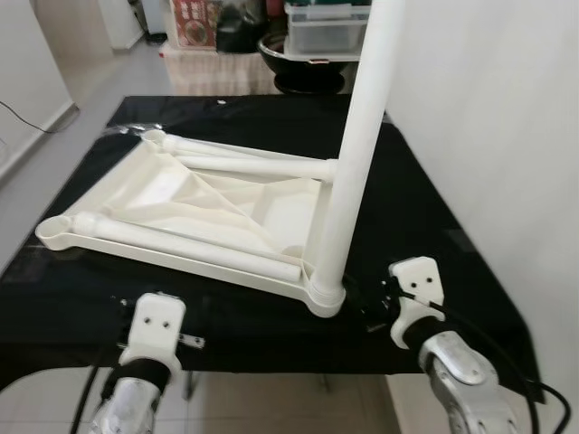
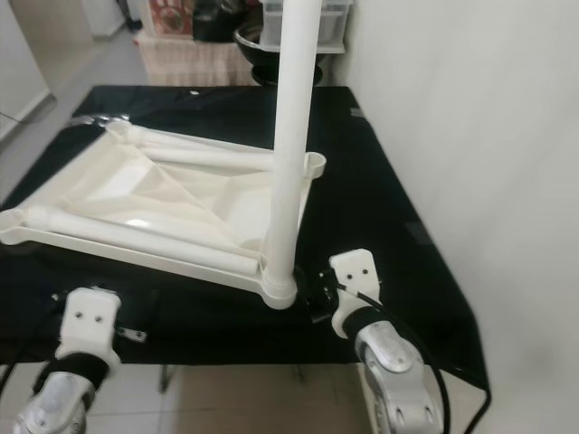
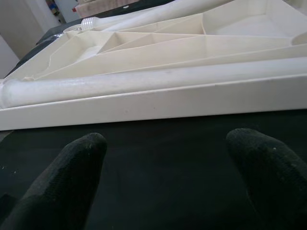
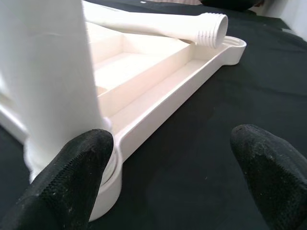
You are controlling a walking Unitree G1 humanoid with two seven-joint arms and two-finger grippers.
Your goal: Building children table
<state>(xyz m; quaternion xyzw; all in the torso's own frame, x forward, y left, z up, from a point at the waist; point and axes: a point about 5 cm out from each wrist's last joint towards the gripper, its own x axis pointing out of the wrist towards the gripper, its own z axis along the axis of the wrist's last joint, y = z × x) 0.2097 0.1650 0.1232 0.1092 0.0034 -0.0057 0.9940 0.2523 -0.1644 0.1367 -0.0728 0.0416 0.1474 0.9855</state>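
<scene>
- White plastic tabletop (image 1: 181,212) lies upside down on the black cloth (image 1: 434,208); one leg (image 1: 357,136) stands upright in its near right corner socket.
- Loose legs (image 1: 185,242) lie inside it.
- Right gripper (image 4: 168,158), fingers spread, beside the upright leg's base.
- Left gripper (image 3: 165,158), fingers spread, empty, near the front edge.

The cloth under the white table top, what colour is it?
Plain black. The cloth covers the whole work surface and shows best in the left eye view.

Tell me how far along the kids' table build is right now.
Early stage. One leg stands upright in a corner socket of the upside-down tabletop. Three loose legs lie on the tabletop, not yet fitted. Right gripper is open beside the standing leg; left gripper is open at the near edge.
</scene>
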